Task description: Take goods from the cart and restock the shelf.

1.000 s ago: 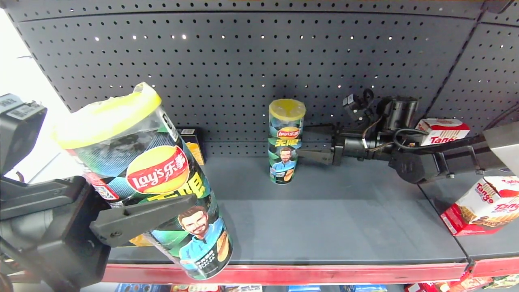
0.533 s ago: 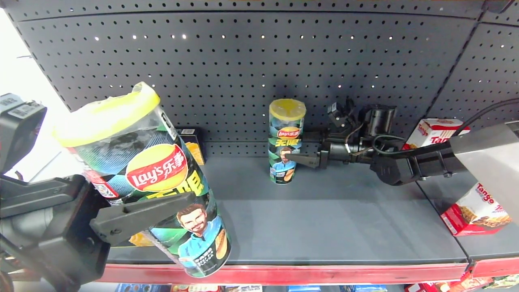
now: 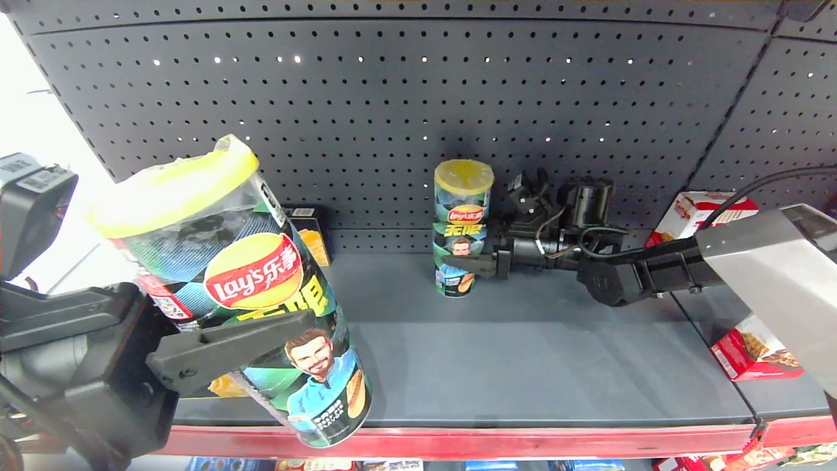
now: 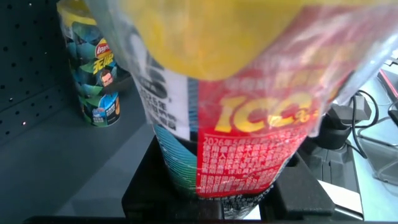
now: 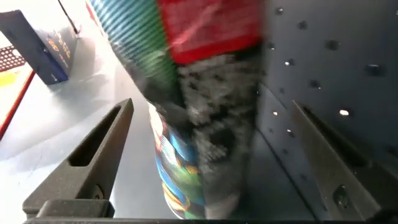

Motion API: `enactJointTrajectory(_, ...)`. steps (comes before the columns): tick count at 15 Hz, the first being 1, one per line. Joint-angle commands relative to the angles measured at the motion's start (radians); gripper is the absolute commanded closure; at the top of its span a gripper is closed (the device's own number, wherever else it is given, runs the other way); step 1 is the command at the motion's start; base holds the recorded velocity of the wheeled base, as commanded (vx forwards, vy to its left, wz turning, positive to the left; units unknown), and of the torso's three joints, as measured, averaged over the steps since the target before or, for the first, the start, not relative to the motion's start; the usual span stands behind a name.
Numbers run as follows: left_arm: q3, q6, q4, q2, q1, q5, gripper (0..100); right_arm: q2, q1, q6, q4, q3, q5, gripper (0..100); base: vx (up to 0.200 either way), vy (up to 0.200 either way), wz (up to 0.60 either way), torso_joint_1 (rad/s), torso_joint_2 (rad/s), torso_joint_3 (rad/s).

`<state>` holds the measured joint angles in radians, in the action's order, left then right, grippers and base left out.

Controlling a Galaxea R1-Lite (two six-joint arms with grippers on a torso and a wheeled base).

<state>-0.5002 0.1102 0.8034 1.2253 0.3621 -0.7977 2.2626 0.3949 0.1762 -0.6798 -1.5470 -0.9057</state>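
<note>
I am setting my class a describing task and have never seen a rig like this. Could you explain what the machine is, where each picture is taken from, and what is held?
It is a two-armed robot restocking a shop shelf. The head view looks forward and down from a camera on its head. The other two views come from cameras on its wrists. The left gripper is shut on a chip can, held tilted near the shelf's front edge. The right gripper is open, with a finger on each side of a second can that stands upright at the back. On the right lie wafer boxes, and a dark box stands behind the held can.
</note>
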Motion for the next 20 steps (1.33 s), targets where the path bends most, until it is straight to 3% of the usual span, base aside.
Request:
enactJointTrajectory(1, 0.0, 0.0, 0.0, -0.001, 0.0, 0.002, 100, 0.015, 0.01, 0.0, -0.006, -0.005, 0.002, 0, 0.0, 0.0, 0.0, 0.0, 0.0, 0.0)
enactJointTrajectory(4, 0.0, 0.002, 0.0, -0.001, -0.025, 0.0, 100, 0.04, 0.021, 0.0, -0.009, -0.033, 0.019, 0, 0.0, 0.0, 0.0, 0.0, 0.0, 0.0)
enactJointTrajectory(5, 0.0, 0.005, 0.0, -0.001, -0.025, 0.0, 100, 0.043, 0.021, 0.0, -0.012, -0.039, 0.021, 100, 0.0, 0.0, 0.0, 0.0, 0.0, 0.0)
enactJointTrajectory(7, 0.0, 0.005, 0.002, -0.003, -0.025, 0.0, 100, 0.041, 0.032, 0.0, -0.012, -0.035, 0.068, 100, 0.0, 0.0, 0.0, 0.0, 0.0, 0.0)
enactJointTrajectory(14, 0.017, 0.006, 0.017, -0.004, -0.026, 0.0, 100, -0.015, 0.036, -0.003, -0.017, 0.018, 0.065, 100, 0.0, 0.0, 0.0, 0.0, 0.0, 0.0)
enactJointTrajectory(19, 0.023, 0.006, 0.022, -0.004, -0.026, 0.0, 100, -0.173, 0.056, -0.003, -0.084, 0.217, 0.061, 100, 0.0, 0.0, 0.0, 0.0, 0.0, 0.0)
enactJointTrajectory(20, 0.023, 0.006, 0.022, -0.004, -0.026, 0.0, 100, -0.222, 0.071, -0.003, -0.136, 0.306, 0.061, 100, 0.0, 0.0, 0.0, 0.0, 0.0, 0.0)
